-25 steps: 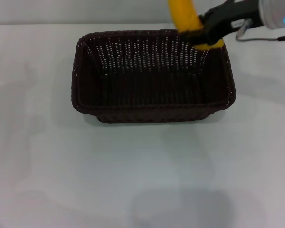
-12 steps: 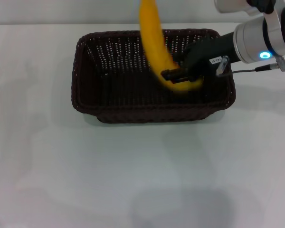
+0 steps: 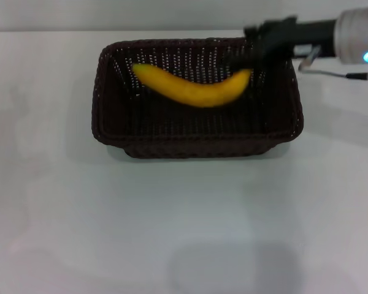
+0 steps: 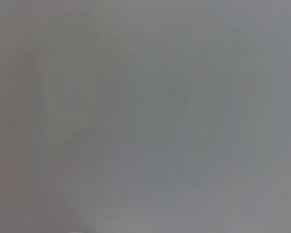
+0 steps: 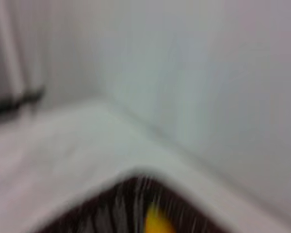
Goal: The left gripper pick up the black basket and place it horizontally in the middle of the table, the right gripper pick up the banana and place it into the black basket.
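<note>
I note the black basket [image 3: 196, 144] as dark woven wicker, open-weave and rough. The banana [image 3: 193, 87] has a smooth, matt yellow skin. The table [image 3: 184, 233] is smooth, plain white.

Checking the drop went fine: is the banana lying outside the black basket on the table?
No, the banana lies inside the black basket, with the right gripper at its far right end.

The dark woven wicker basket [image 3: 196, 138] fills the upper middle of the head view, with the curved yellow banana [image 3: 193, 87] lying across its floor. The black right claw [image 3: 242, 58] and its silver arm reach over the basket's upper-right rim, blocking that corner. The white tabletop [image 3: 172, 233] across the lower frame and along the left edge lies open.
</note>
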Robot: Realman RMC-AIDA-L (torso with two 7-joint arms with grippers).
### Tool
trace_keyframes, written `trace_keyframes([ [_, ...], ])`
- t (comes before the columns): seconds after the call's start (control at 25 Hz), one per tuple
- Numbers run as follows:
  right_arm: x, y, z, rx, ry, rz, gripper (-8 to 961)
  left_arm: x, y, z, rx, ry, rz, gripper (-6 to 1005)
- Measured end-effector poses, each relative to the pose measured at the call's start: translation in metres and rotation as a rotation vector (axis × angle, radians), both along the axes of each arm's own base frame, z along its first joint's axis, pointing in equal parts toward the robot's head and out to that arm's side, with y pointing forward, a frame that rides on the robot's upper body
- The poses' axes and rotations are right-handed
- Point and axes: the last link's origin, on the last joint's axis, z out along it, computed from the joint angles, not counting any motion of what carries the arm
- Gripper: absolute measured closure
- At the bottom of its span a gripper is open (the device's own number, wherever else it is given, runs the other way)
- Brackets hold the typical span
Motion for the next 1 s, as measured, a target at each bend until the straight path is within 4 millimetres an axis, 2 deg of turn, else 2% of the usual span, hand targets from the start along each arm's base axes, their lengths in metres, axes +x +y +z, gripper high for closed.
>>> trace_keyframes([
  [0.16, 0.020, 0.007, 0.018, 0.091, 0.308, -0.047, 145, -0.005, -0.012, -0.001, 0.020, 0.065, 0.026, 245],
  [0.24, 0.037, 0.007, 0.027, 0.135, 0.495, -0.064, 142, -0.005, -0.016, -0.003, 0.022, 0.085, 0.025, 244],
  [0.4, 0.072, 0.002, 0.044, 0.272, 0.693, -0.044, 151, -0.009, -0.023, -0.005, 0.016, 0.090, 0.031, 243],
  [0.52, 0.100, -0.003, 0.048, 0.426, 0.660, -0.021, 152, -0.013, -0.029, -0.007, 0.015, 0.082, 0.049, 242],
  [0.72, 0.161, -0.021, 0.038, 0.704, 0.457, -0.078, 149, -0.020, -0.030, -0.016, -0.023, 0.049, 0.106, 241],
  [0.88, 0.189, -0.036, 0.027, 0.784, 0.303, -0.112, 147, -0.015, -0.026, -0.019, -0.057, 0.095, 0.079, 239],
  [1.0, 0.204, -0.043, 0.029, 0.809, 0.280, -0.162, 144, -0.007, -0.023, -0.022, -0.057, 0.105, 0.040, 239],
])
